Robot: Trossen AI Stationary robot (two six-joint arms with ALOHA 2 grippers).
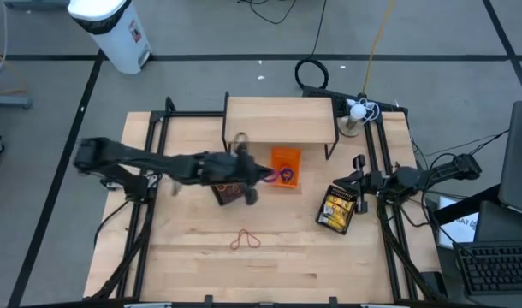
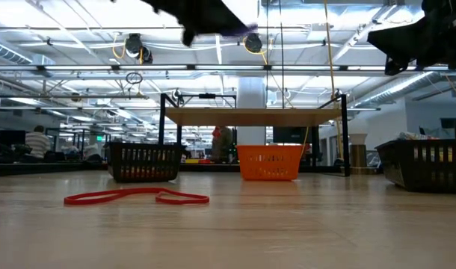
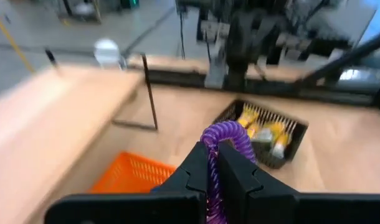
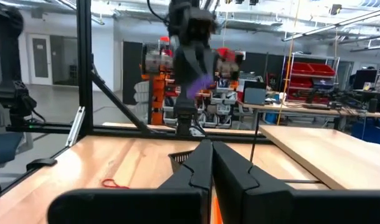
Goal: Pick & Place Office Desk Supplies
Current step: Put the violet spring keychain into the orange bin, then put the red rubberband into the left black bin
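My left gripper (image 1: 265, 175) hovers over the orange basket (image 1: 286, 165), shut on a purple coiled ring (image 3: 228, 132); the low view shows it high above the table (image 2: 213, 21). A red rubber band (image 1: 244, 240) lies flat on the table toward the near edge (image 2: 134, 196). Yellow-and-white pieces (image 1: 336, 210) sit in the black basket on the right (image 3: 265, 134). My right gripper (image 4: 210, 157) waits by the table's right side (image 1: 362, 180), shut and holding nothing. My left gripper pinches the purple coiled ring between its two fingers (image 3: 196, 165). One loop of the coil (image 3: 222, 129) sticks out past the fingertips, and the rest runs back between them. The ring is lifted clear, above the orange basket (image 3: 131, 175).
A second black basket (image 1: 231, 192) stands under my left arm, left of the orange one. A raised wooden shelf on black legs (image 1: 281, 120) spans the far side. Black frame rails run along both table sides. Bare wood surrounds the rubber band.
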